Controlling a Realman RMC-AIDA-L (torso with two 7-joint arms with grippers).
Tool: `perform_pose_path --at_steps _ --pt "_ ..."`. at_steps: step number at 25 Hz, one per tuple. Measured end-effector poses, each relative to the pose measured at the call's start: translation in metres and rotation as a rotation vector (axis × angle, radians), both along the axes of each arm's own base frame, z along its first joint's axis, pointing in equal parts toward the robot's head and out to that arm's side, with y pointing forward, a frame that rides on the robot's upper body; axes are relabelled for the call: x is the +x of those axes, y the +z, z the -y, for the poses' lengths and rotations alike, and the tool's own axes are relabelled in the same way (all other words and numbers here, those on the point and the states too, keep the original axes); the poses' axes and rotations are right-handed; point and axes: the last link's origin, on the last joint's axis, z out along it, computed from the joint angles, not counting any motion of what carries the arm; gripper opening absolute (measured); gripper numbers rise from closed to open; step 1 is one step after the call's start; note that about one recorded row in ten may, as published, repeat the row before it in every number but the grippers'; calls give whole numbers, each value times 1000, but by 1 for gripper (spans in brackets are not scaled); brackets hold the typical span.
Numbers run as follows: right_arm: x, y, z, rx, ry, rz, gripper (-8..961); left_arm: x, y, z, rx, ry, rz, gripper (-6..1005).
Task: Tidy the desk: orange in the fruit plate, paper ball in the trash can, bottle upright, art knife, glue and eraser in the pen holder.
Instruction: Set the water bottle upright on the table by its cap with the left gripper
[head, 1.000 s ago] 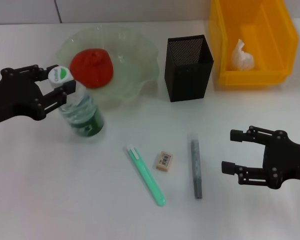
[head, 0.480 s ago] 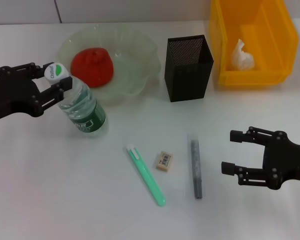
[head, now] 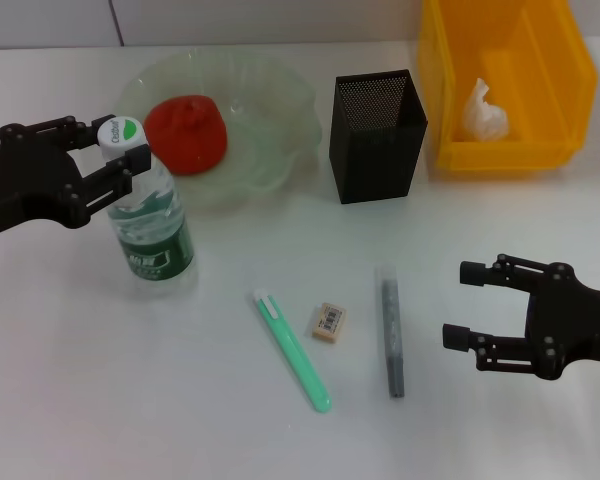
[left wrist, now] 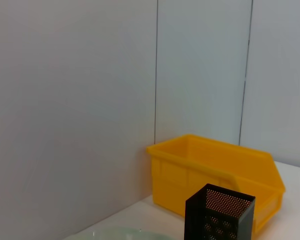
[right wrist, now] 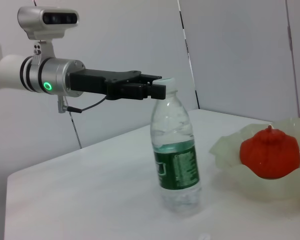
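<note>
Black skeletal left tool (right wrist: 157, 89); silver wrist, green ring light, grey camera.

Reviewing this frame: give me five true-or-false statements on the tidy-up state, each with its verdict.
1. The orange sits in the fruit plate. True.
2. The bottle lies on its side. False: it stands upright on the table, with the left gripper shut around its cap.
3. The paper ball is in the trash can. True.
4. The eraser is inside the pen holder. False: it lies on the table beside the green art knife.
5. The right gripper holds the grey glue stick. False: it is open and empty, apart from it.
</note>
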Motion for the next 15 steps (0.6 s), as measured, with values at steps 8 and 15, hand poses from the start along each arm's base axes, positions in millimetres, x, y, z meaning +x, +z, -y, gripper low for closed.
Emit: perform_pose_path --at_steps 8,15 --pt "-1 0 1 -7 5 -4 809 -4 2 0 6 12 -2 450" --pt "-1 0 0 -8 7 -5 808 -6 4 0 16 22 6 479"
